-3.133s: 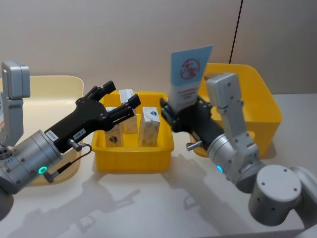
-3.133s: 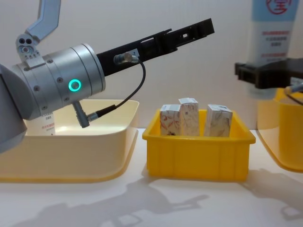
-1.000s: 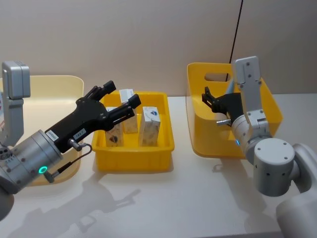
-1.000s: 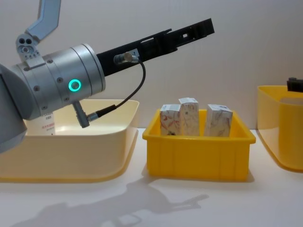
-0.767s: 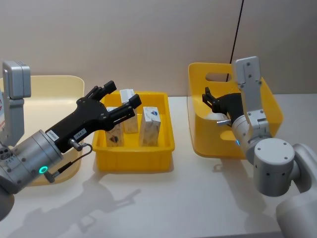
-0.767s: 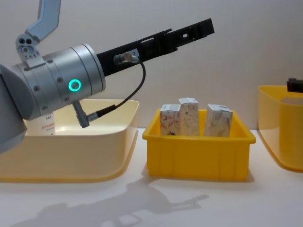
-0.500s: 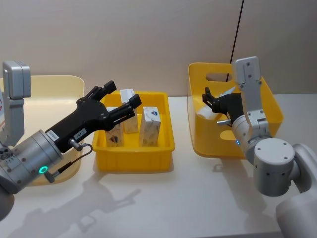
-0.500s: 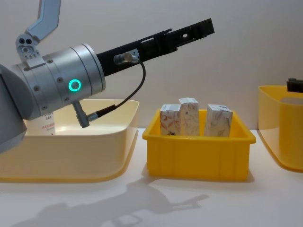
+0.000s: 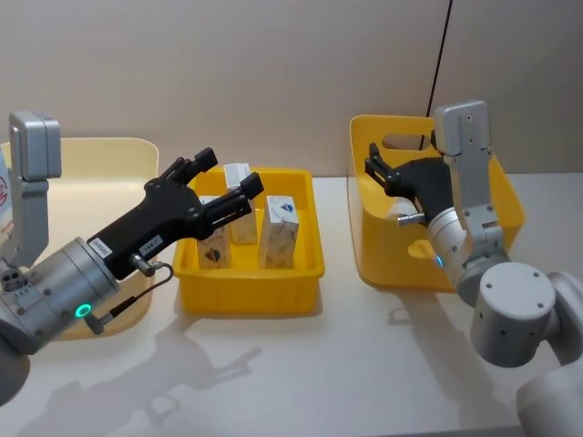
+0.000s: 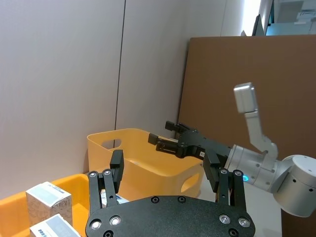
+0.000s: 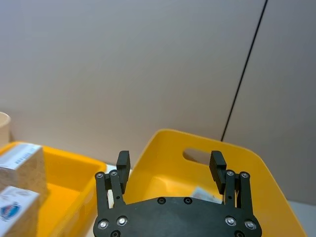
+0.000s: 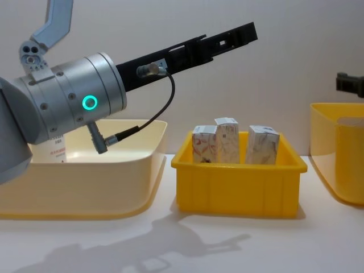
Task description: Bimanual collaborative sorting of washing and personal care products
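Observation:
Three small white cartons with orange-grey marbling stand upright in the small yellow bin. My left gripper hovers open and empty above them. My right gripper is open and empty above the near-left part of the big yellow bin. A whitish tube lies inside that bin, mostly hidden. Another tube stands in the cream bin behind my left arm.
The cream bin is at the far left, the small yellow bin in the middle, the big yellow bin at the right. Bare white table stretches in front of all three. A plain wall closes the back.
My right gripper carried the blue tube from beside the small bin into the big yellow bin, let it go, and has now risen slightly, empty. The left arm has stayed put.

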